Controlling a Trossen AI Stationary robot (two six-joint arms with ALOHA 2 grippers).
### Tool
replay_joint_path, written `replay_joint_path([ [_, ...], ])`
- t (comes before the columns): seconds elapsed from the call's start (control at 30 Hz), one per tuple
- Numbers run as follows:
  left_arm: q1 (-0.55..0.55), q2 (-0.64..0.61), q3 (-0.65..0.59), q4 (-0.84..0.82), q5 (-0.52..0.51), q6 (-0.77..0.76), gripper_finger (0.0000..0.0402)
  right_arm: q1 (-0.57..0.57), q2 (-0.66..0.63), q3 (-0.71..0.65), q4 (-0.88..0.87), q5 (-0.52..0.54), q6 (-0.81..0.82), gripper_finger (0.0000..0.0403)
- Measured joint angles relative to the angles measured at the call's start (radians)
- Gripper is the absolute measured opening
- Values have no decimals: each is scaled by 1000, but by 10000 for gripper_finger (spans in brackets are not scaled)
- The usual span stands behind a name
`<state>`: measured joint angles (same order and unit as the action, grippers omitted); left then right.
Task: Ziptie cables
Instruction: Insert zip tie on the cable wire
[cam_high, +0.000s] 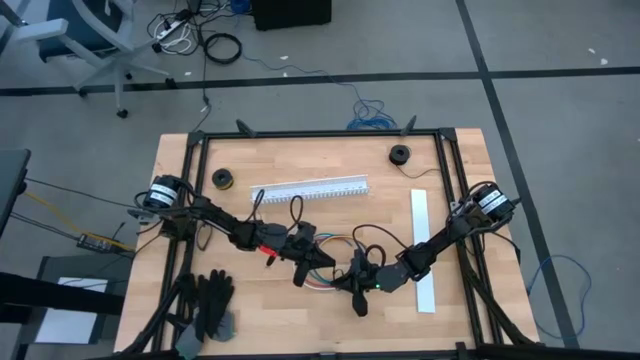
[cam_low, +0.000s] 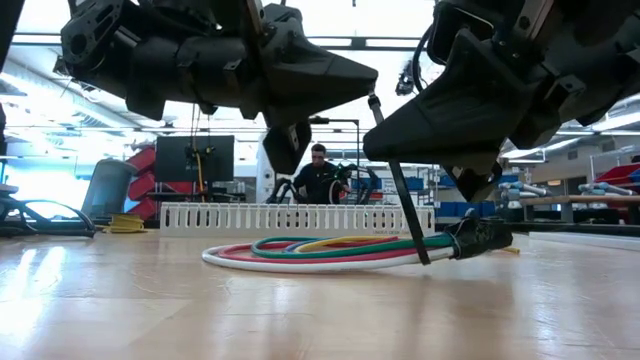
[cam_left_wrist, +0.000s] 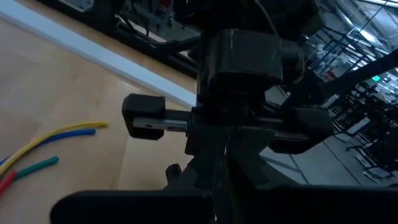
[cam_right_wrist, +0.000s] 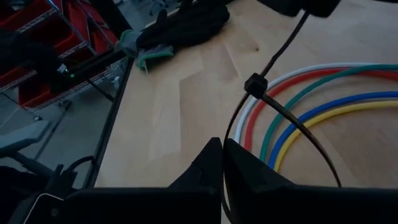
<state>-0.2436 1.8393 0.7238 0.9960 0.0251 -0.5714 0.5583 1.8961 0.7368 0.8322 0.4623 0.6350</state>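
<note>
Black ziptie (cam_right_wrist: 292, 118) loops loosely round cables (cam_right_wrist: 305, 93)

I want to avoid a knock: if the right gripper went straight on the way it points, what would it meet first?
Probably the black zip tie looped around the cables, just past the shut right gripper; depth is unclear.

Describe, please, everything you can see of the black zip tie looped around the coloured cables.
The zip tie is a thin black plastic strap with a small square locking head. It forms a loose loop crossing the cables, white, red, green, blue and yellow, which lie curved on the wooden table. It is not yet cinched tight. From the head, its tail rises towards the left gripper. The loop's other end runs down behind the right gripper, whose fingers are shut.
</note>
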Motion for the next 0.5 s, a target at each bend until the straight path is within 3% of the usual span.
replay_joint_path([
  [0.5, 0, 0, 0, -50, 22, -6, 2, -19, 0, 0, 32, -6, -38, 0],
])
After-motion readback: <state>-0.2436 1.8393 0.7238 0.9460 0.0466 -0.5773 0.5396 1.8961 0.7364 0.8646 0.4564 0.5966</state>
